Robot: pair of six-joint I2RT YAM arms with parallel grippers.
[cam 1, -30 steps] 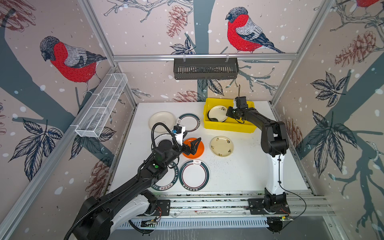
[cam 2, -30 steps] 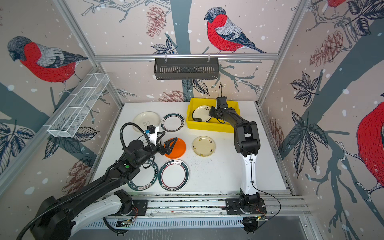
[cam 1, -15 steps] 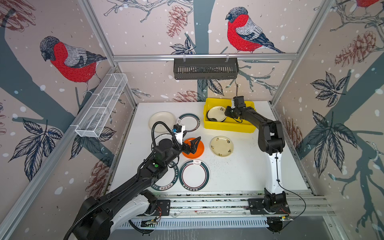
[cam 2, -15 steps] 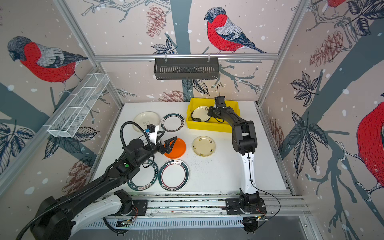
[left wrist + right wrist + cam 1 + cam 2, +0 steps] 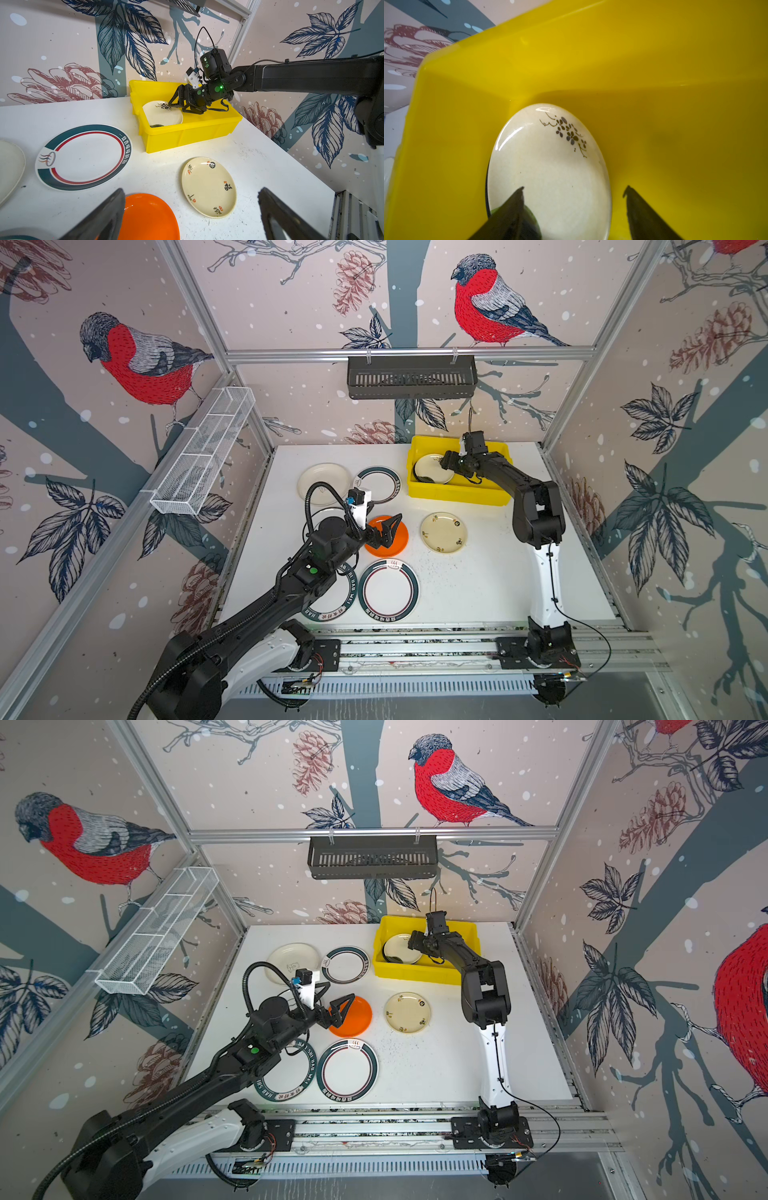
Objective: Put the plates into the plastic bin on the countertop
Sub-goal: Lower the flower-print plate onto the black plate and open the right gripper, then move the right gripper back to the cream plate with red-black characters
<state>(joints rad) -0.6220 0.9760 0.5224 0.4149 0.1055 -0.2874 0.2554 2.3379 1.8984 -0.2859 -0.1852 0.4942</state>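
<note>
The yellow plastic bin (image 5: 457, 494) stands at the back right of the countertop (image 5: 478, 585). Inside it a cream flowered plate (image 5: 550, 162) lies on a dark plate whose edge just shows. My right gripper (image 5: 574, 188) hovers open over that plate's right rim, holding nothing. My left gripper (image 5: 192, 190) hangs open, empty, above the orange plate (image 5: 400, 546). Loose on the countertop are a cream plate (image 5: 444, 532), two green-rimmed plates (image 5: 388, 590) (image 5: 380, 485), and a white plate (image 5: 324, 483). My left arm partly covers another lettered plate (image 5: 332, 608).
A black slotted basket (image 5: 411, 377) hangs on the back wall above the bin. A white wire basket (image 5: 203, 452) is fixed to the left wall. Aluminium rails (image 5: 415, 649) with both arm bases run along the front edge.
My right gripper went from shut to open. The left arm has not moved.
</note>
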